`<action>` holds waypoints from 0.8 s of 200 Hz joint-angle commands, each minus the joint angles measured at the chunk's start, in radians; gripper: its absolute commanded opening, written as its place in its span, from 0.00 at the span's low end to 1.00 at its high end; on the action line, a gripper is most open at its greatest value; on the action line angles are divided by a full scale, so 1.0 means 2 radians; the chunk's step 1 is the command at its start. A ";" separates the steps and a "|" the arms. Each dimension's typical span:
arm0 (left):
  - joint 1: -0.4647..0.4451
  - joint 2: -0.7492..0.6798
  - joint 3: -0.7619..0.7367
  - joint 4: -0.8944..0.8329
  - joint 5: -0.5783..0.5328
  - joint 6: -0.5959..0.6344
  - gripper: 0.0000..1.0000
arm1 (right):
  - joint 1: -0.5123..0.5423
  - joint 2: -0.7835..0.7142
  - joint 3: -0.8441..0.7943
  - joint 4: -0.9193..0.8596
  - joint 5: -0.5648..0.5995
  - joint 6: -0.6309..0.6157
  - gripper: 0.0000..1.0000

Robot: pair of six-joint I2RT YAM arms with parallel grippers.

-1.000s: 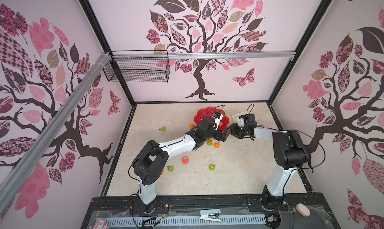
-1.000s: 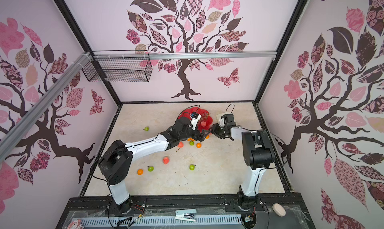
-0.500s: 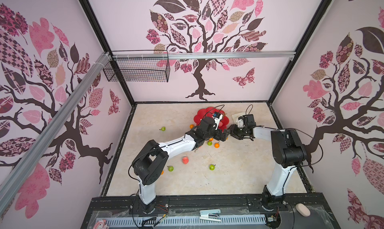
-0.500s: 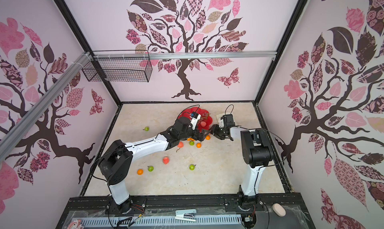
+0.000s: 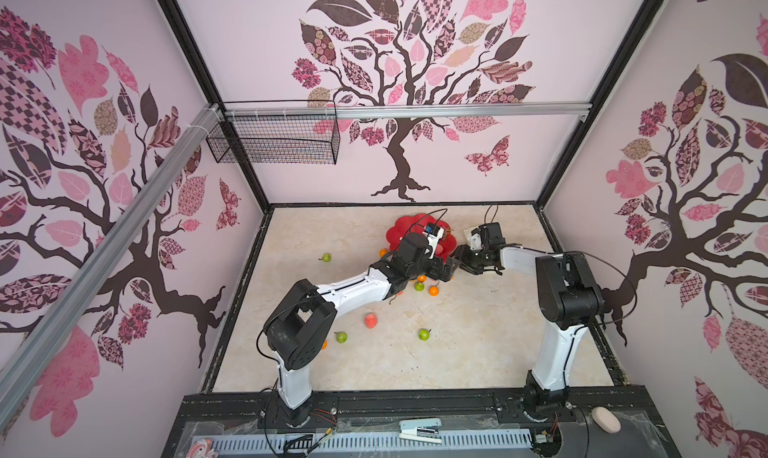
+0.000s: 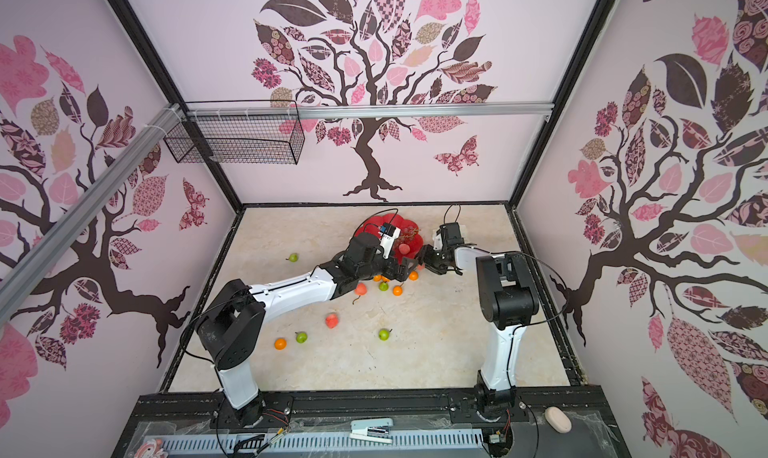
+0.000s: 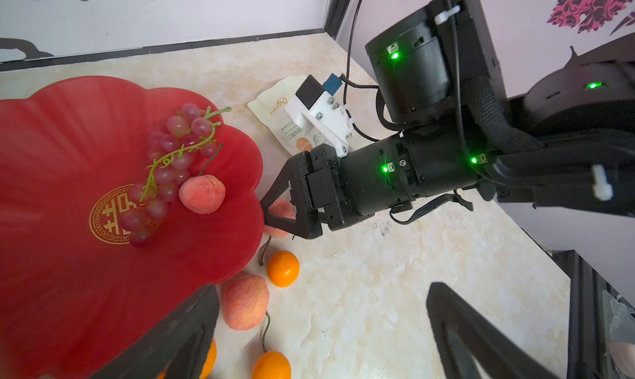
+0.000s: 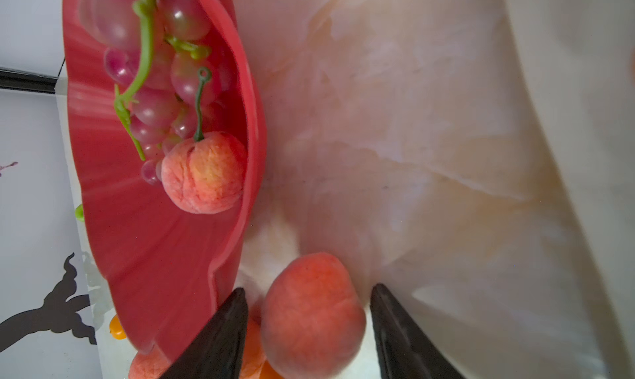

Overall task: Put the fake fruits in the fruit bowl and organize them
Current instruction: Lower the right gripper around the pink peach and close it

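The fruit bowl [image 7: 68, 126] looked like smooth, glossy red plastic, the grape bunch [image 7: 171, 147] translucent and shiny, the peach [image 7: 202, 193] matt and finely fuzzy, the orange [image 7: 283, 268] smooth with a soft sheen, the tabletop [image 7: 395, 291] marble-patterned and satin, and the packet [image 7: 278, 109] matt paper.

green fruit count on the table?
4: far-left green fruit, green fruit beside the oranges, front-left green fruit, front-right green fruit. The left arm may hide others.
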 commanded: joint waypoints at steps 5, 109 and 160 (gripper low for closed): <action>0.004 -0.006 0.001 -0.004 0.001 -0.006 0.98 | 0.016 0.028 0.030 -0.066 0.045 -0.028 0.60; 0.011 -0.003 0.006 -0.006 0.008 -0.015 0.98 | 0.026 0.039 0.057 -0.115 0.092 -0.049 0.55; 0.014 -0.004 0.006 -0.008 0.006 -0.014 0.98 | 0.026 0.026 0.057 -0.108 0.090 -0.042 0.52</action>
